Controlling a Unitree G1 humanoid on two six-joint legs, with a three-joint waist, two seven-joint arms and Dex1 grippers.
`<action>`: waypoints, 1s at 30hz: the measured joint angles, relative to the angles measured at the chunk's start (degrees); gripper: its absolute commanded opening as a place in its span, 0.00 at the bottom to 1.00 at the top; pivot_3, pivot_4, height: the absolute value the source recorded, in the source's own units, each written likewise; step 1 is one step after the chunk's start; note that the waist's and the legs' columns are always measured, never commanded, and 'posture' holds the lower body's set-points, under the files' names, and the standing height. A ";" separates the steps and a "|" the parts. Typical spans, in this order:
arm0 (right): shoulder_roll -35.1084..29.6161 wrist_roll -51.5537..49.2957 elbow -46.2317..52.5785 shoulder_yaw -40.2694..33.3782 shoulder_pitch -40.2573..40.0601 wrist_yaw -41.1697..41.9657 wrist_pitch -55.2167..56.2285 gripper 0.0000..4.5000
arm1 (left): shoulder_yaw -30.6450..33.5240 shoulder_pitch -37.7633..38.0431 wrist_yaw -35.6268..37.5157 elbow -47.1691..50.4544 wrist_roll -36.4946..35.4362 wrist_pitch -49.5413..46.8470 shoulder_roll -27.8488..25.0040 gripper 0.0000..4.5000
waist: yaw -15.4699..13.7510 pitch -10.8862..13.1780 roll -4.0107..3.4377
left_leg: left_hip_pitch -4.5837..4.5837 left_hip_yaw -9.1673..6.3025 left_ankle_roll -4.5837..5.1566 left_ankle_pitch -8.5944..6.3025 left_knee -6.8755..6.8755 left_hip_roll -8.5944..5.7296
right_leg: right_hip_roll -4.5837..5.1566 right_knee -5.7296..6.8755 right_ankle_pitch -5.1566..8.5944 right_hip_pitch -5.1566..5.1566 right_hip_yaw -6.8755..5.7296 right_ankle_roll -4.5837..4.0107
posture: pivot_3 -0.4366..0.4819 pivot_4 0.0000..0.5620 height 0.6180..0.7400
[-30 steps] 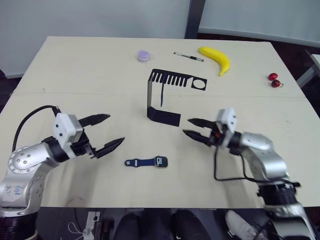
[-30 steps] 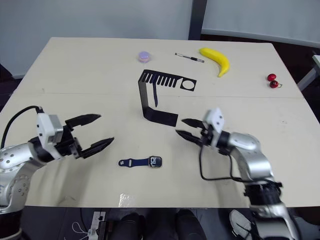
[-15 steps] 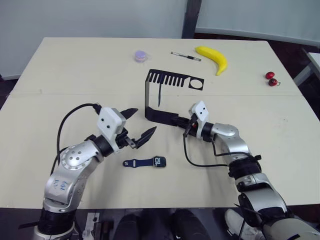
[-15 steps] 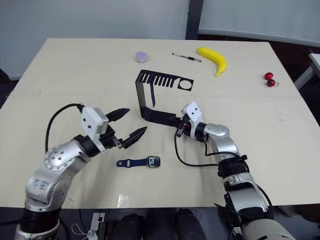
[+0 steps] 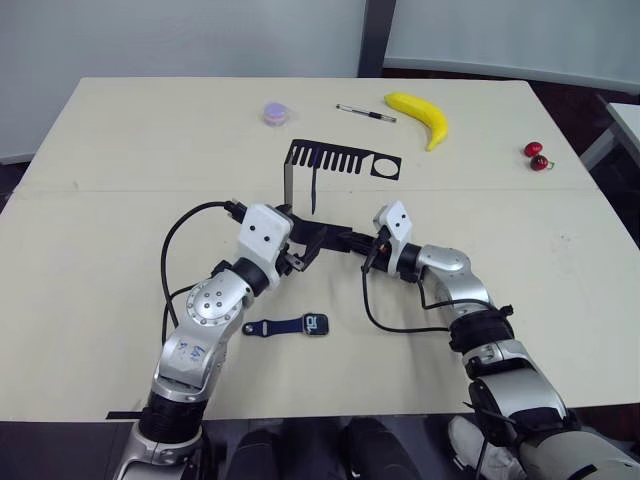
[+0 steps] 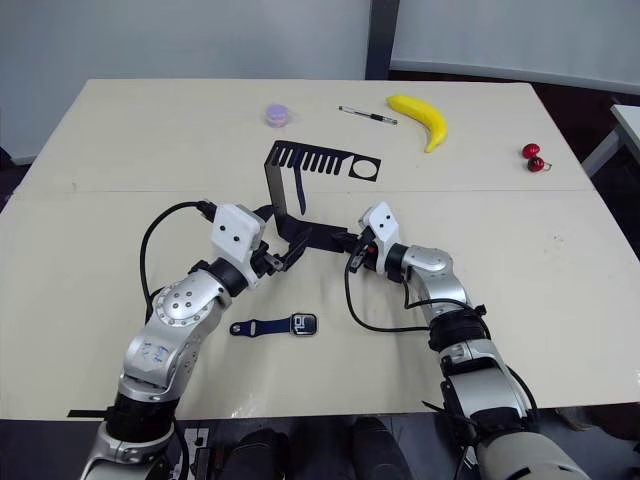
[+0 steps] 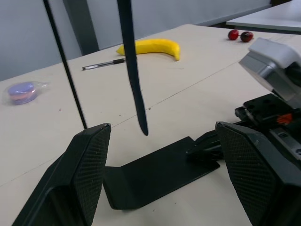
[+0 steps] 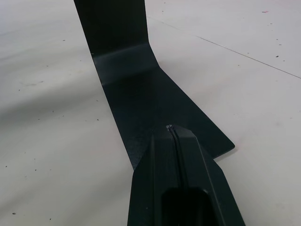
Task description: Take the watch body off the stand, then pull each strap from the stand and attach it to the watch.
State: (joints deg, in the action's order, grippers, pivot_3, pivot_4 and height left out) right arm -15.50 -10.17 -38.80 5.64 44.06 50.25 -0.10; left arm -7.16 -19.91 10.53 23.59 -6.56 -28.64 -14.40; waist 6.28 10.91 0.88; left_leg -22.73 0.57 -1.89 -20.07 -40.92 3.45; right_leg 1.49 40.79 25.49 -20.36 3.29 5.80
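One stand [image 5: 340, 165] at table centre, one strap [image 7: 134, 80] hanging from its top arm. One watch body [image 5: 318, 324] at the stand's 6 o'clock with one strap [image 5: 272, 327] attached. Left gripper [image 7: 162, 176] spread apart above the foot; right gripper [image 8: 170, 128] pressed together on the foot. Toward 12 o'clock: one pen [image 5: 366, 112], one banana [image 5: 418, 116], two cherries [image 5: 534, 155].

The right tool [image 8: 175, 134] rose from the bottom centre of the frame, its two black fingers pressed together with just a thin seam between them. Their tip rested on the flat foot of the black stand [image 8: 141, 89], whose upright climbed out of the upper left. The pale counter [image 8: 244, 70] lay all around.
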 measured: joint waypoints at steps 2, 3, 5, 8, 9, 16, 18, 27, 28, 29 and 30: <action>-0.02 0.02 0.00 0.00 0.00 0.34 -0.17 0.00 | 0.07 -0.63 -0.81 -0.99 0.36 0.38 1.50 0.83 | -0.08 0.00 0.00 | 0.00 0.00 0.00 0.00 0.00 0.00 | 0.00 0.00 0.00 0.01 -0.01 0.00 | 0.48 0.27 1.00; -0.02 0.02 0.00 0.00 0.01 0.43 -0.28 0.00 | 0.04 -1.55 -1.06 -2.41 0.58 0.69 2.37 0.83 | -0.14 0.00 0.00 | 0.00 0.00 0.00 0.00 0.00 0.00 | 0.00 0.00 0.00 0.00 -0.01 0.00 | 0.48 0.27 1.00; 0.01 0.02 0.06 0.03 0.03 0.67 -0.36 0.00 | -0.30 -3.22 -1.25 -4.66 1.22 1.57 3.70 0.83 | -0.12 0.00 0.01 | 0.00 0.02 0.00 0.00 -0.01 0.00 | 0.00 -0.03 0.00 0.01 -0.01 0.00 | 0.48 0.27 1.00; 0.11 0.05 0.13 0.18 0.02 0.91 -0.59 0.00 | -0.60 -5.18 -1.96 -7.59 2.02 3.47 5.85 0.83 | -0.09 -0.01 0.01 | 0.00 0.03 0.00 0.00 -0.01 0.02 | -0.02 -0.04 0.00 0.02 -0.02 0.00 | 0.48 0.27 1.00; 0.13 0.05 0.18 0.19 0.02 0.96 -0.83 0.00 | -0.67 -5.70 -2.21 -8.57 2.41 3.97 6.44 0.83 | -0.10 -0.01 0.01 | 0.01 0.04 0.00 0.00 -0.01 0.02 | -0.02 -0.03 0.00 0.02 -0.02 0.00 | 0.48 0.27 1.00; 0.25 0.06 0.47 0.33 -0.04 1.07 -1.26 0.00 | -0.49 -7.03 -4.11 -12.52 4.81 6.74 8.35 0.83 | -0.11 -0.01 0.01 | 0.01 0.05 0.00 0.00 -0.01 0.03 | -0.01 -0.04 0.00 0.02 -0.02 0.00 | 0.48 0.27 1.00; 0.27 0.06 0.60 0.35 -0.08 1.12 -1.34 0.00 | -0.29 -7.62 -4.67 -13.69 5.09 7.81 8.99 0.64 | -0.14 -0.01 0.01 | 0.01 0.05 0.00 0.00 -0.01 0.03 | 0.00 -0.04 0.00 0.02 -0.02 0.00 | 0.48 0.27 1.00; 0.52 0.06 2.83 0.51 -1.26 1.37 -2.46 0.00 | -0.05 -11.16 -5.63 -17.96 6.26 12.85 11.04 0.02 | -0.32 -0.02 0.02 | 0.02 0.06 0.00 0.00 -0.01 0.04 | -0.01 -0.06 0.00 0.03 -0.03 0.00 | 0.48 0.27 1.00; 0.52 0.05 2.97 0.50 -1.36 1.37 -2.51 0.00 | -0.05 -11.13 -5.62 -17.98 6.28 12.91 11.05 0.02 | -0.34 -0.02 0.03 | 0.03 0.06 0.00 0.00 -0.01 0.04 | 0.00 -0.07 0.00 0.03 -0.02 0.00 | 0.48 0.27 1.00; 0.52 0.05 3.28 0.48 -1.58 1.36 -2.59 0.00 | -0.05 -11.04 -5.61 -17.98 6.29 13.00 11.08 0.02 | -0.36 -0.02 0.03 | 0.03 0.06 0.00 0.00 -0.01 0.04 | 0.00 -0.07 0.00 0.03 -0.02 0.00 | 0.48 0.27 1.00; 0.52 0.06 3.51 0.48 -1.73 1.36 -2.63 0.00 | -0.01 -10.95 -5.60 -17.96 6.29 13.12 11.08 0.02 | -0.39 -0.02 0.03 | 0.03 0.06 0.00 0.00 -0.01 0.04 | 0.00 -0.07 0.00 0.03 -0.02 0.00 | 0.48 0.27 1.00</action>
State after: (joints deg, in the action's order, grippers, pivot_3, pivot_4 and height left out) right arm -14.98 -10.11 -35.30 6.12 42.33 51.61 -2.73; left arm -7.17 -30.86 4.93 5.63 -0.26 -15.52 -3.32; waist 5.89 10.89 0.91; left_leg -22.70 0.63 -1.89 -20.07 -40.93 3.49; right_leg 1.49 40.71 25.49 -20.33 3.27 5.80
